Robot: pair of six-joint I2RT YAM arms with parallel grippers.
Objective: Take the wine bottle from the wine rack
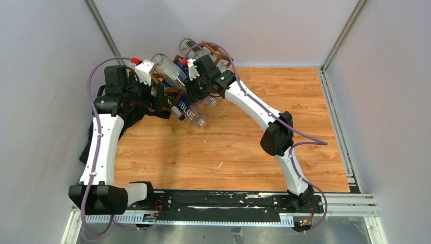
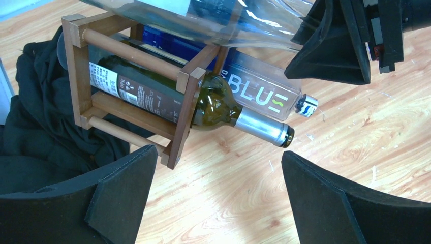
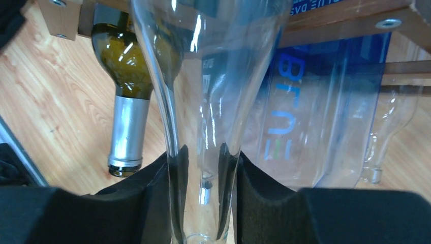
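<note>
The wine rack (image 2: 185,96) of dark brown bars stands at the back left of the table (image 1: 228,147), also in the right wrist view (image 3: 345,20). A clear glass wine bottle (image 3: 201,101) lies on its upper tier, neck sticking out toward the front (image 2: 244,25). My right gripper (image 3: 203,162) is shut on that neck, pads pressed on both sides. From above, the right gripper (image 1: 195,89) sits at the rack's front. My left gripper (image 2: 218,152) hangs open over bare wood just in front of the rack's near corner, holding nothing.
A dark green bottle (image 2: 213,104) with a silver neck and a blue-lettered clear bottle (image 2: 259,89) lie in the lower cells, necks pointing out. Another clear bottle (image 3: 386,127) lies farther right. Black cloth (image 2: 30,127) is bunched left of the rack. Walls close in the back and sides.
</note>
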